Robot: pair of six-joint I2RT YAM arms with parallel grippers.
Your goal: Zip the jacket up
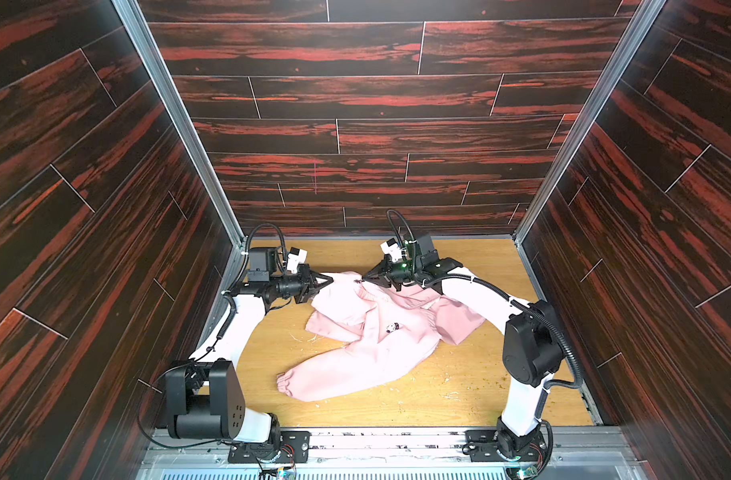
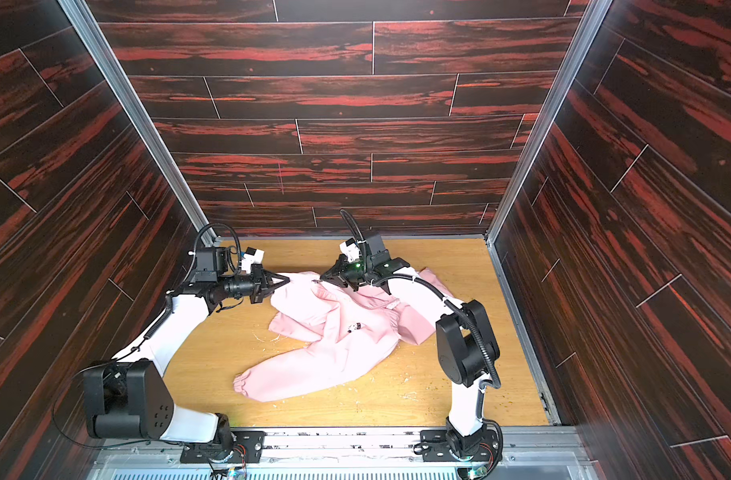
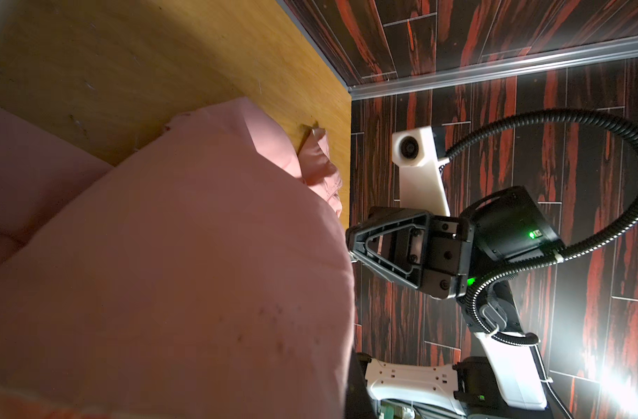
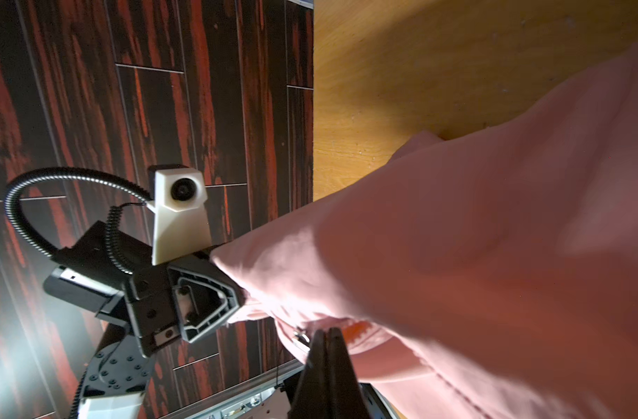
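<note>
So that we tension the light pink hooded fabric jacket [image 1: 368, 345], left tool [image 1: 330, 279] clamps its edge; right tool [image 1: 364, 279] clenched alongside.

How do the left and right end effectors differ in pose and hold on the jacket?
The left end effector points right and pinches the jacket's far left edge; the right end effector points left and pinches beside a metal zipper part. Both are shut on pink fabric.
</note>
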